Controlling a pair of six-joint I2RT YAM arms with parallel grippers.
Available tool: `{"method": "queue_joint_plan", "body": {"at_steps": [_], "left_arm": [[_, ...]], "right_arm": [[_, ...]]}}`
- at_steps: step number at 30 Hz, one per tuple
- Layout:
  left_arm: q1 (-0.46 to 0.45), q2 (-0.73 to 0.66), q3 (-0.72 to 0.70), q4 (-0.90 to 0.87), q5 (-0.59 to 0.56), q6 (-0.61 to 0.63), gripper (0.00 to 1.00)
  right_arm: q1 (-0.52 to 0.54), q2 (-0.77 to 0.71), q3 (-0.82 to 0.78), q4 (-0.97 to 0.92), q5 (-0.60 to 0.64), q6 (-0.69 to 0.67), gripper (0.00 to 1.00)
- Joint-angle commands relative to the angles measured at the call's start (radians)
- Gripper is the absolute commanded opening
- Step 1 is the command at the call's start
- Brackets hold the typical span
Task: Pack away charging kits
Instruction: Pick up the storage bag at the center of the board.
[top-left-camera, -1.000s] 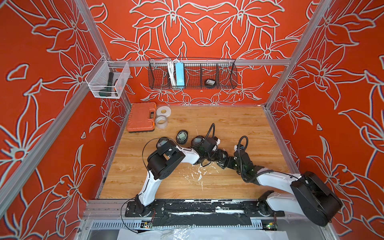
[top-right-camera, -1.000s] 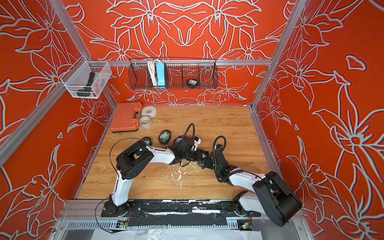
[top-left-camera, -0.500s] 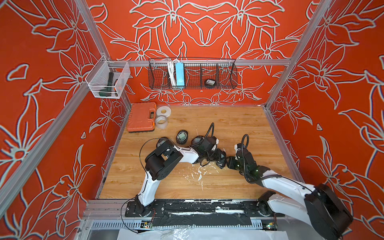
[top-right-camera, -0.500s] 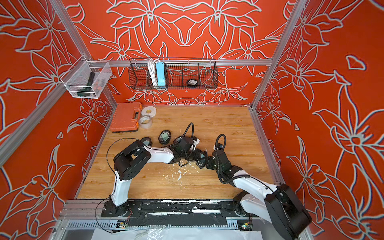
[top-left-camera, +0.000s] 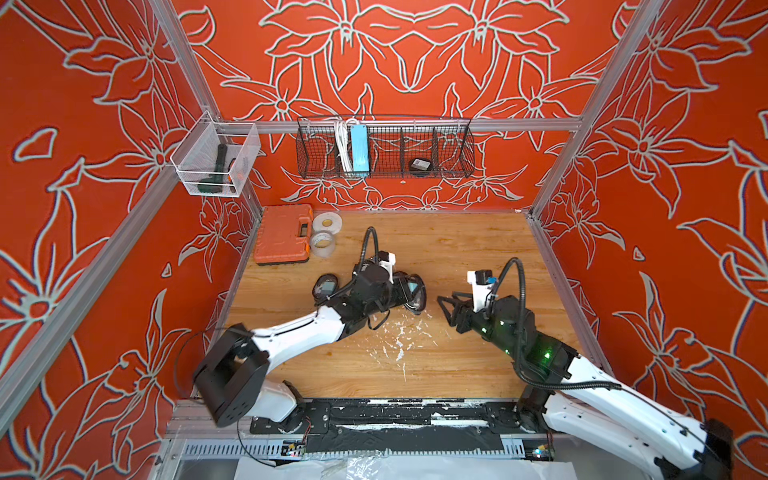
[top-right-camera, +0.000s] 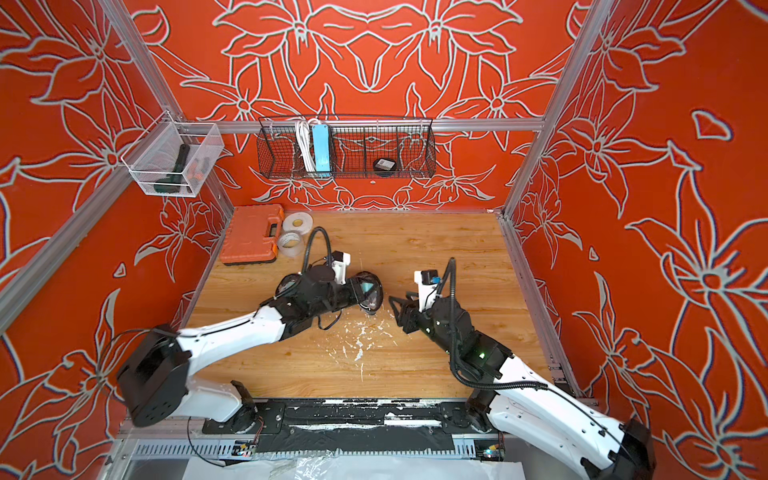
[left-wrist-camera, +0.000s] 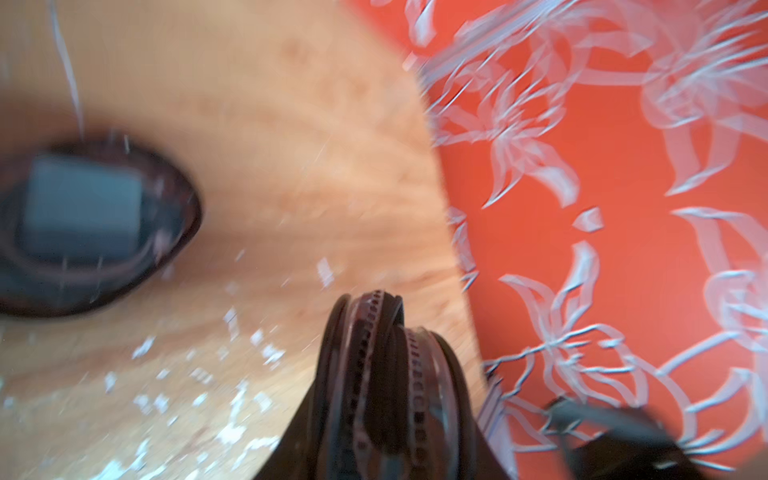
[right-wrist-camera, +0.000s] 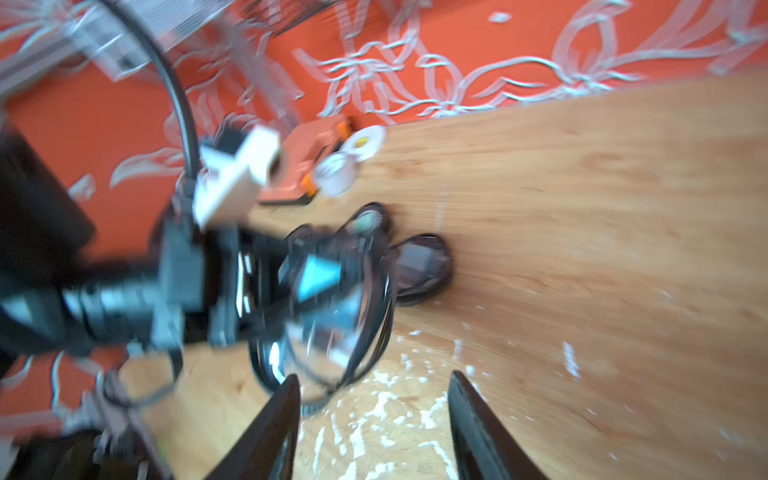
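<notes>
My left gripper (top-left-camera: 406, 291) is shut on the rim of a black-rimmed clear oval case (top-left-camera: 415, 291) and holds it tilted just above the wooden table (top-left-camera: 457, 249). A teal cube adapter (top-left-camera: 412, 286) of a charging kit shows inside it, also in the right wrist view as the adapter (right-wrist-camera: 320, 276). In the left wrist view the case's zipped rim (left-wrist-camera: 374, 324) fills the jaws. My right gripper (top-left-camera: 445, 305) stands open a little right of the case, with nothing between its fingers (right-wrist-camera: 282, 415). Another case (left-wrist-camera: 83, 224) with a grey-blue cube lies on the table.
A second lying case (top-left-camera: 326, 286) sits left of my left wrist. An orange tool box (top-left-camera: 284, 233) and two tape rolls (top-left-camera: 327, 222) stand at the back left. A wire basket (top-left-camera: 453, 153) on the back wall holds a blue power strip (top-left-camera: 358, 147). White flecks (top-left-camera: 399, 336) litter the table.
My right gripper has opened and my left gripper has carried the case to the left, away from it. My left gripper keeps hold of the case.
</notes>
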Motion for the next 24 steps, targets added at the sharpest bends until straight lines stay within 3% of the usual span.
{"method": "queue_joint_plan", "body": {"at_steps": [1,7,10,15,20,24], "left_arm": [[0.0,-0.161,-0.027,0.1,-0.136,0.038,0.0],[0.0,-0.468,-0.166,0.312,-0.213,0.055,0.0],[-0.002,-0.571,-0.203,0.387,-0.217,0.077,0.0],[-0.002,-0.66,-0.205,0.472,-0.168,0.121,0.0],[-0.003,-0.672,-0.149,0.53,-0.064,0.187,0.0],[-0.004,-0.664,-0.118,0.52,-0.064,0.188,0.0]], "right_arm": [[0.114,-0.001,0.027,0.066,0.147,-0.193,0.56],[0.381,0.002,-0.079,0.479,0.25,-0.544,0.55],[0.464,0.068,-0.047,0.603,0.282,-0.68,0.49],[0.54,0.267,0.131,0.656,0.339,-0.844,0.32],[0.572,0.416,0.238,0.776,0.367,-0.936,0.34],[0.579,0.499,0.309,0.849,0.369,-0.975,0.35]]}}
